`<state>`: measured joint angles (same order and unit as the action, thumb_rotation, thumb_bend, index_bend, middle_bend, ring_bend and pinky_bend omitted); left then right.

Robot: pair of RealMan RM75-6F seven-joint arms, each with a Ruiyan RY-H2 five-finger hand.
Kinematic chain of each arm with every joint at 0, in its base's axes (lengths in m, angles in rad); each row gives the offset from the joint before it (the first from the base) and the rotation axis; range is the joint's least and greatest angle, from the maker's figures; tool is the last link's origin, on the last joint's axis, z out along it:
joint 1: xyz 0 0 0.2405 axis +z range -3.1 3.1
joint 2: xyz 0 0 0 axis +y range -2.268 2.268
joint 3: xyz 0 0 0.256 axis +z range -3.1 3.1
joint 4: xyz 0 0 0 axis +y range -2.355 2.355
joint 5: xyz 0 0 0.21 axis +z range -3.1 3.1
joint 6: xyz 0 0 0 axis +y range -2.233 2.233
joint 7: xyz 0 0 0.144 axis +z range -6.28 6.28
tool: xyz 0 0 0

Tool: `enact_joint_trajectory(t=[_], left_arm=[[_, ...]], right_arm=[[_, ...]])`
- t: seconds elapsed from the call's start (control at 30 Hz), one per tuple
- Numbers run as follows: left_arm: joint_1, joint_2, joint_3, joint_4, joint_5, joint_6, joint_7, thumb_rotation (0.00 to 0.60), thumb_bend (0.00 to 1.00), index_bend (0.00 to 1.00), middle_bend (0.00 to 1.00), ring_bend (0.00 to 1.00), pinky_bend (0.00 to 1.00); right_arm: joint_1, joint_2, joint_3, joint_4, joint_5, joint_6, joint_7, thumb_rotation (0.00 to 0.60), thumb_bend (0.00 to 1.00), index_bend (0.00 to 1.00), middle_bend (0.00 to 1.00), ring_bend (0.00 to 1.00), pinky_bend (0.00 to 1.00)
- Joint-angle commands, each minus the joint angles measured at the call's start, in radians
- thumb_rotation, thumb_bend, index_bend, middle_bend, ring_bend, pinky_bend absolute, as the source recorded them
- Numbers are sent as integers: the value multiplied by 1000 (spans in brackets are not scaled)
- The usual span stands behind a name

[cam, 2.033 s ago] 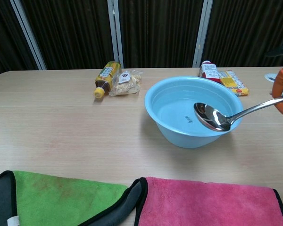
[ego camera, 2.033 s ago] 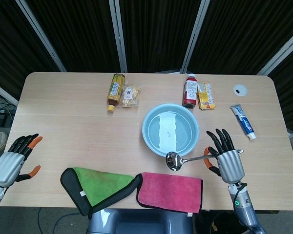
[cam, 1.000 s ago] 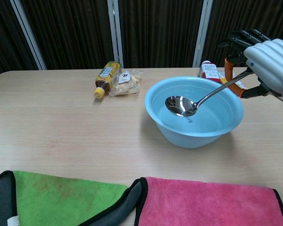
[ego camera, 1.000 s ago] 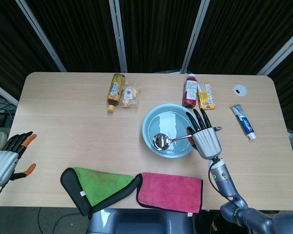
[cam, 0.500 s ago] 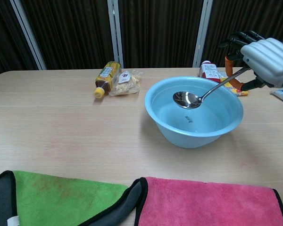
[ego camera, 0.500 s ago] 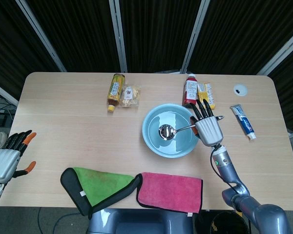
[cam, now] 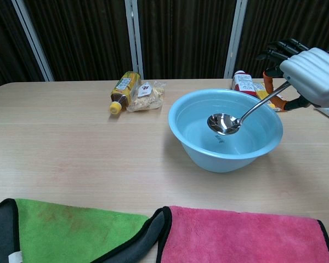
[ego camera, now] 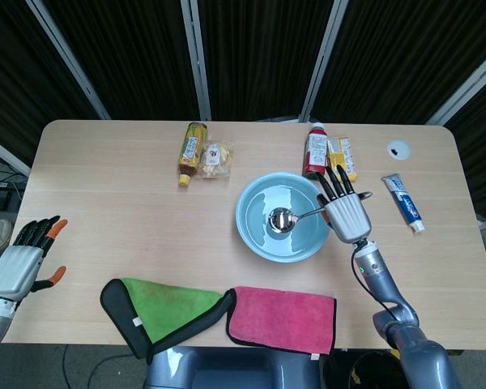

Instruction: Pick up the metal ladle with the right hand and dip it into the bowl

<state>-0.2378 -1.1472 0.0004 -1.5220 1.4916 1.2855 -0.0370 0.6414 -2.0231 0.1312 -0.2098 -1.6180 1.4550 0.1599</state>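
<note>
Right hand (ego camera: 347,212) grips the handle of the metal ladle (ego camera: 296,216) at the right rim of the bowl (ego camera: 251,235), its dark fingers (ego camera: 330,183) extended toward the far side of the table (ego camera: 121,203). From the chest view, the handle slopes down and leftward from the hand (cam: 312,74) over the bowl (cam: 197,148), and the ladle's round cup (cam: 223,124) hangs over the basin, at about rim height. The cup does not touch the bowl's bottom. The bowl is pale blue and stands near the table's centre.

Behind the bowl lie a white-capped red bottle (ego camera: 313,151) and a yellow packet (ego camera: 341,158), side by side. A toothpaste tube (ego camera: 403,202) lies well apart to the right. Farther left along the back lie a yellow-labelled bottle (ego camera: 193,151) and a small clear snack bag (ego camera: 216,159), just beside each other. At the near edge, a green cloth (ego camera: 164,310) and a pink cloth (ego camera: 282,319) lie touching.

Left hand (ego camera: 20,265) hovers off the table's left near corner, fingers apart, holding nothing.
</note>
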Motion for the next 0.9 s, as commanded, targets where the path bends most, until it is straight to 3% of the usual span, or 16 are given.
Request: enact_joint_trajectory(t=[0.03,0.3,0.9], left_arm=[[0,0,3,-2,4,0,2,600,333,0,0,0,0],[-5,3,9,-3,17,-8,-11,600,330,0,0,0,0],[-8,9,12,0,23,-10,-34,600,331,0,0,0,0]], right_arm=[[-18,-22,-21,32,-5,36,-12,600,372,733,141,0,0],[-48,-62,-68,76,-24,90,-45,600,370,733,152,0,0],[-64,-97,-127,101,-32,16,-87,600,370,733,153,0,0]])
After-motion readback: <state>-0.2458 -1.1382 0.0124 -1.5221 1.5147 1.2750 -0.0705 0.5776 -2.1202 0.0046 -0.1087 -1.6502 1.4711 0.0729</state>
